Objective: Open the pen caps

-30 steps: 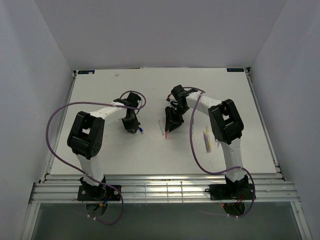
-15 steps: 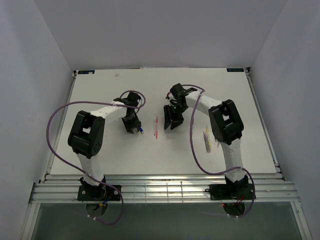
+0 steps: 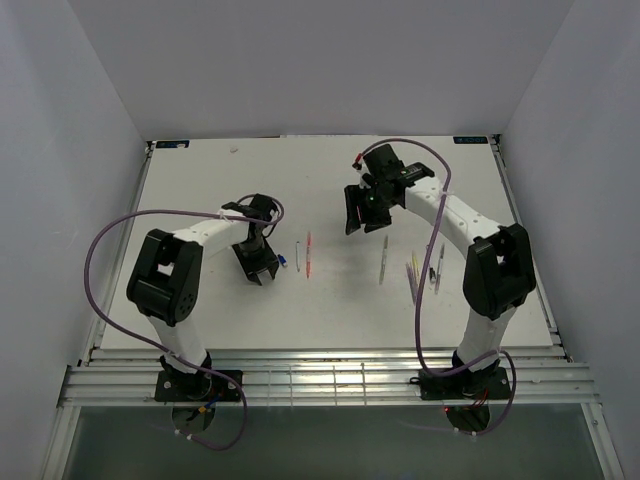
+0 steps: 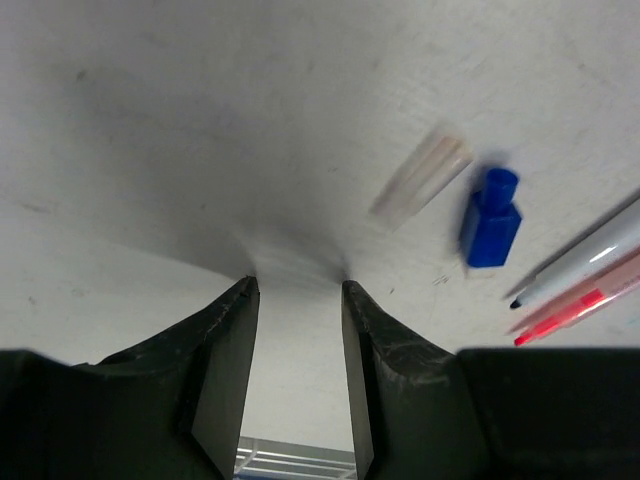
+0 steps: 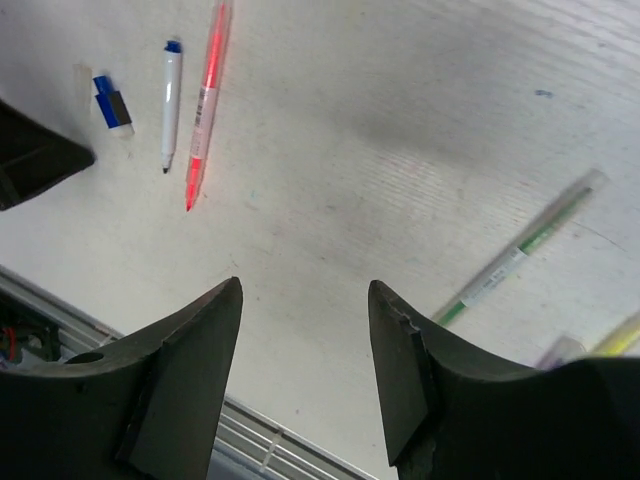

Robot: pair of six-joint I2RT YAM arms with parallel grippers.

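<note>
A blue pen cap [image 4: 490, 217] and a pale clear cap [image 4: 422, 187] lie loose on the table just ahead of my left gripper [image 4: 298, 288], which is open with nothing between its fingers. Beside them lie an uncapped blue-white pen [image 5: 170, 100] and an uncapped red pen [image 5: 205, 105], side by side. From above, the blue cap [image 3: 283, 262] sits right of the left gripper [image 3: 258, 262], and the red pen [image 3: 308, 255] lies further right. My right gripper [image 3: 362, 210] hangs open and empty above the table's middle, beyond the pens. A green-banded pen [image 5: 520, 255] lies to its right.
More pens lie at the right: a grey one [image 3: 383, 260], yellow ones [image 3: 412, 280] and a darker pair [image 3: 435, 270]. The metal rail [image 3: 320, 375] runs along the near edge. White walls enclose the table on three sides.
The right gripper let go of the red pen, which now lies beside the blue-white pen, and the arm swung back and right. The left gripper opened; a pale cap lies before it.
</note>
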